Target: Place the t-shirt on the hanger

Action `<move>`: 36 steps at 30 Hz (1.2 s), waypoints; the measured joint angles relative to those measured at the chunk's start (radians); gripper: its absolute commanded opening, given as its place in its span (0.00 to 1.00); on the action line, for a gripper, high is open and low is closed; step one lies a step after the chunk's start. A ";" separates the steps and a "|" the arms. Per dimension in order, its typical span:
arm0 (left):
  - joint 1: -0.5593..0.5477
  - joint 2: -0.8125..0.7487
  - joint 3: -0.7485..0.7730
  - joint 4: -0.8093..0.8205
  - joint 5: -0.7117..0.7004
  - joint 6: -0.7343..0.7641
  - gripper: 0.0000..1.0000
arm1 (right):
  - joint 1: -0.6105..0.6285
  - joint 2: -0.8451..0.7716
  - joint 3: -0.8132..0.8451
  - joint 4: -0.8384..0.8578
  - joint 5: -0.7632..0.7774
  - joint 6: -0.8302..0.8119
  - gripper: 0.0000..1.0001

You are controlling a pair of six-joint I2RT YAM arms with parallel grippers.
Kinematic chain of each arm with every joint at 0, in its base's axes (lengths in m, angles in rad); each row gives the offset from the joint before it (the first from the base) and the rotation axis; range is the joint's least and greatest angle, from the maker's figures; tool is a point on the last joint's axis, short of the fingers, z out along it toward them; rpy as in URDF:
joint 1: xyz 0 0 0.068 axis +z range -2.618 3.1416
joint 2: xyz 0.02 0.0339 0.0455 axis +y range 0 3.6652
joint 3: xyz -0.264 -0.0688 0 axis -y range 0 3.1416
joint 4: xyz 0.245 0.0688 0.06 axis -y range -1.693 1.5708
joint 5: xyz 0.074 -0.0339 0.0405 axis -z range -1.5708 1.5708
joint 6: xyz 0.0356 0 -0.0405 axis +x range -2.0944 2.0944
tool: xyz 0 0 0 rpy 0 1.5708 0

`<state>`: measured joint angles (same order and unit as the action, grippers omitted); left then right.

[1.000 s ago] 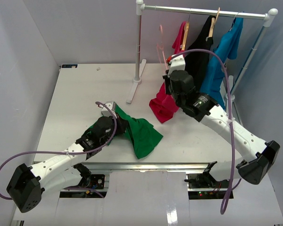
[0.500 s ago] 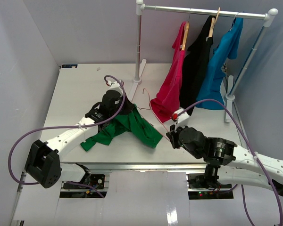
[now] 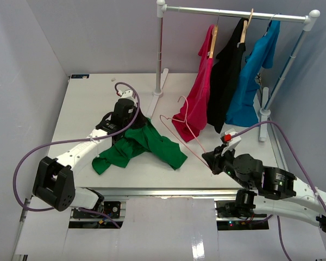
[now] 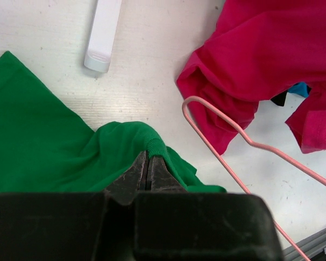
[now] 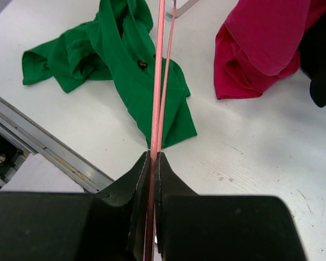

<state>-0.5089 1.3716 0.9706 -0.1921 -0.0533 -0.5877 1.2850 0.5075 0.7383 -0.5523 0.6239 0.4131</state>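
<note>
The green t-shirt (image 3: 138,145) lies crumpled on the table left of centre. My left gripper (image 3: 137,123) is shut on a fold of its collar at the far end, and the left wrist view shows the pinch (image 4: 150,156) on the green cloth (image 4: 43,141). My right gripper (image 3: 210,158) is shut on the pale pink wire hanger (image 3: 180,123), which slants up and to the left over the shirt's right edge. In the right wrist view the hanger (image 5: 159,81) runs straight out from the closed gripper (image 5: 154,155) above the t-shirt (image 5: 125,65).
A white clothes rack (image 3: 161,49) stands at the back with a magenta-red shirt (image 3: 198,103), a black shirt (image 3: 225,70) and a turquoise shirt (image 3: 255,70). The magenta shirt's hem rests on the table near the hanger. The rack's foot (image 3: 155,100) lies behind the left gripper.
My right arm has come down from the rack to the near right with the pink hanger in its grip. My left gripper has pulled the green shirt's collar back toward the rack foot.
</note>
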 measured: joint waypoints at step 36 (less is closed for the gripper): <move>0.017 0.064 0.107 -0.085 0.013 0.042 0.00 | 0.000 -0.173 -0.002 0.000 -0.183 -0.036 0.08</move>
<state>-0.4919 1.4353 1.0774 -0.2775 -0.0399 -0.5457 1.2850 0.3344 0.7361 -0.5522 0.4412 0.3767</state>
